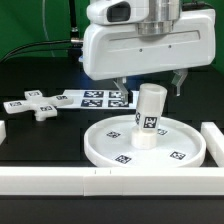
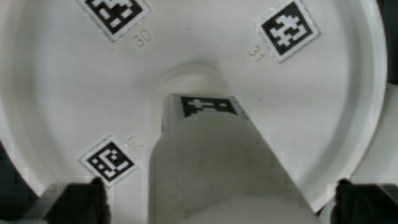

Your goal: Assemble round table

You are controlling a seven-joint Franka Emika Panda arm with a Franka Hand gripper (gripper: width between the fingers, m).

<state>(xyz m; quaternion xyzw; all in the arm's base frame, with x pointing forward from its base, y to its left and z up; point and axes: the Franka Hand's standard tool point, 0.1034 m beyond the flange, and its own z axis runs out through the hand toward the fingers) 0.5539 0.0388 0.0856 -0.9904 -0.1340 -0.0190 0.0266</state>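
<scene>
The large rimmed white disc (image 1: 110,145) lies on the table with tags on its face. The short thick cylinder (image 1: 149,115) stands upright at the disc's centre, a tag on its side. My gripper (image 1: 150,88) hangs just above the cylinder's top, open, one finger on each side and neither touching it. In the wrist view the cylinder (image 2: 214,160) rises from the disc (image 2: 196,40) between my dark fingertips (image 2: 80,200), with a gap on both sides. The small cross-shaped piece (image 1: 35,105) lies on the table at the exterior view's left.
The marker board (image 1: 95,97) lies behind the disc, between it and the cross piece. Long white bars edge the area: one along the front (image 1: 60,182), one at the exterior view's right (image 1: 214,140), one at its left (image 1: 3,130).
</scene>
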